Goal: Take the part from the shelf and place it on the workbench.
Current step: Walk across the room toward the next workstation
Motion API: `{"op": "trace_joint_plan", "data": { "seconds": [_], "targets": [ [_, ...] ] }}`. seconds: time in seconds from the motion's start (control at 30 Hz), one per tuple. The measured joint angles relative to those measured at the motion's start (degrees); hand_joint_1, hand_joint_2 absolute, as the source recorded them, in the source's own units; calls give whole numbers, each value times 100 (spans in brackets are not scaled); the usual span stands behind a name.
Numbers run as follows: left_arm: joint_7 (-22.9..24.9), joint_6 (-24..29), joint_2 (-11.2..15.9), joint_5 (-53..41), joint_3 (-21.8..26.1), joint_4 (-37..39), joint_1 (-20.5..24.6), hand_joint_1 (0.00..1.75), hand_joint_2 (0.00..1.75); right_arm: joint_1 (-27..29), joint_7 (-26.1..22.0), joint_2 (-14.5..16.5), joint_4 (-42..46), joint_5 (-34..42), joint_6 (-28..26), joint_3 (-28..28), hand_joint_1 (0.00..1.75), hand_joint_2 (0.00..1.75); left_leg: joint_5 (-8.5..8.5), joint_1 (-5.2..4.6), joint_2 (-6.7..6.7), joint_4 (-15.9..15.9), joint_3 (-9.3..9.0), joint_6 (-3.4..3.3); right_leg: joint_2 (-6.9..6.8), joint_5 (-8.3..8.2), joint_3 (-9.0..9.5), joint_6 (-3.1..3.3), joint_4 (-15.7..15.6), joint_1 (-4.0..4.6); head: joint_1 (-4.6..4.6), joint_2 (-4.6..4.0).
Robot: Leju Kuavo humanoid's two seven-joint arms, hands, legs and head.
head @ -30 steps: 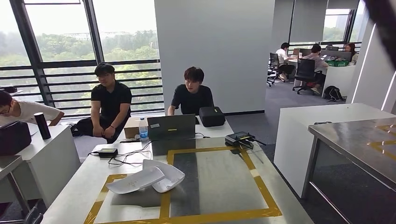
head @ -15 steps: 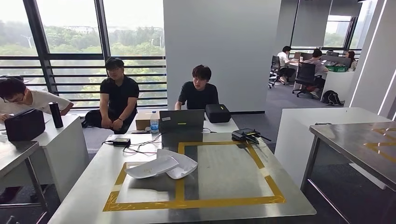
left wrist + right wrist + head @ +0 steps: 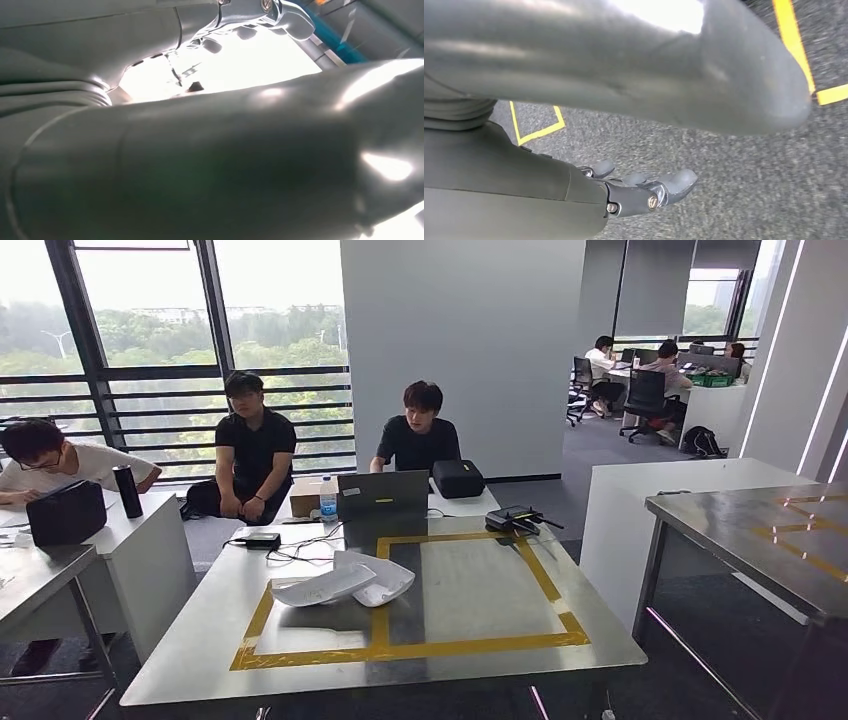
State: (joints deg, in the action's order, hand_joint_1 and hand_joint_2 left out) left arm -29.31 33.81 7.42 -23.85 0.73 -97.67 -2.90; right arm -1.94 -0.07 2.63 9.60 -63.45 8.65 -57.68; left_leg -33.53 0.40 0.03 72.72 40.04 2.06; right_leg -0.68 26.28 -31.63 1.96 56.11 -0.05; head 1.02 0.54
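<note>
Two white shell-shaped parts (image 3: 340, 585) lie overlapping on the steel workbench (image 3: 480, 590), across the left side of its yellow tape frame (image 3: 420, 648). My right hand (image 3: 644, 192) hangs over grey carpet with its fingers (image 3: 676, 182) stretched out and nothing in it. In the left wrist view my left hand (image 3: 200, 150) shows as a thick grey thumb close to the lens. Its dark fingers (image 3: 245, 32) stand apart from the thumb against a bright glare, and I see nothing between them.
A laptop (image 3: 383, 497), a water bottle (image 3: 328, 502), cables and a black box (image 3: 455, 478) stand at the workbench's far end, with two seated people behind. A second steel table (image 3: 760, 540) is at the right, a white desk (image 3: 130, 540) at the left. Yellow floor tape (image 3: 799, 55) lies below my right hand.
The camera has drawn back and shifted, so the workbench's near edge now shows. The white parts lie as before on the table.
</note>
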Motion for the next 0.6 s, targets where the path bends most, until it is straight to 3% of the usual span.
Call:
{"op": "trace_joint_plan", "data": {
  "seconds": [0.07,0.1,0.13,0.2,0.23,0.3,0.33,0.4,0.47,0.5,0.53,0.57,0.6],
  "targets": [
    [162,-90,50,-24,51,208,35,0,0,2,30,-26,0,-17,7,0,0,0,225,62,1,9,-222,66,-3,-112,-166,-53,42,-36,-3,1],
    [282,-162,74,-74,78,351,79,0,0,2,64,-34,0,-40,18,2,0,0,384,93,0,-269,-469,96,-4,-159,-243,-90,76,-57,-6,1],
    [431,-267,94,-148,108,543,151,0,0,0,104,-50,1,-78,37,5,0,0,439,107,-8,-655,-770,129,-5,-198,-319,-133,110,-73,-9,1],
    [698,-539,132,-275,180,1063,360,0,0,-13,168,-80,3,-164,84,23,0,0,352,93,-41,-1332,-1205,108,-8,-284,-420,-218,161,-84,-9,1],
    [826,-689,152,-337,217,1388,490,0,0,-22,179,-95,4,-209,102,40,0,0,284,65,-55,-1482,-1271,67,-9,-339,-452,-254,162,-87,-7,1],
    [1073,-985,217,-489,282,2211,791,0,0,-34,148,-110,4,-296,130,92,0,0,334,38,-49,-1525,-1177,-72,-5,-425,-504,-323,155,-110,-1,1],
    [1170,-1143,254,-560,318,2690,960,0,0,-36,112,-116,3,-337,143,121,0,0,386,32,-37,-1522,-1121,-140,1,-358,-551,-352,201,-124,2,1],
    [1269,-1410,315,-686,385,3689,1272,0,0,-48,16,-123,2,-391,161,166,0,0,509,27,-2,-1525,-995,-256,16,82,-713,-385,606,-135,8,1],
    [1404,-1551,327,-941,414,4673,1462,0,0,-79,-63,-127,2,-403,164,192,0,0,633,-2,34,-1516,-840,-310,26,619,-903,-385,1350,-113,15,1],
    [1492,-1622,307,-1081,411,5145,1514,0,0,-94,-86,-128,2,-393,164,202,0,0,693,-19,51,-1507,-756,-320,31,732,-936,-373,1654,-95,17,1],
    [1570,-1714,268,-1181,408,5587,1540,0,0,-104,-99,-128,2,-378,164,206,0,0,748,-37,64,-1493,-671,-327,34,713,-889,-354,1796,-75,19,1],
    [1648,-1852,212,-1209,405,5972,1553,0,0,-110,-99,-127,2,-354,164,207,0,0,797,-51,72,-1473,-589,-329,37,590,-744,-325,1736,-53,20,1],
    [1740,-2034,144,-1188,403,6315,1557,0,0,-113,-87,-125,2,-330,164,207,0,0,840,-63,73,-1452,-513,-328,42,435,-504,-285,1486,-26,21,1]
  ]
}}
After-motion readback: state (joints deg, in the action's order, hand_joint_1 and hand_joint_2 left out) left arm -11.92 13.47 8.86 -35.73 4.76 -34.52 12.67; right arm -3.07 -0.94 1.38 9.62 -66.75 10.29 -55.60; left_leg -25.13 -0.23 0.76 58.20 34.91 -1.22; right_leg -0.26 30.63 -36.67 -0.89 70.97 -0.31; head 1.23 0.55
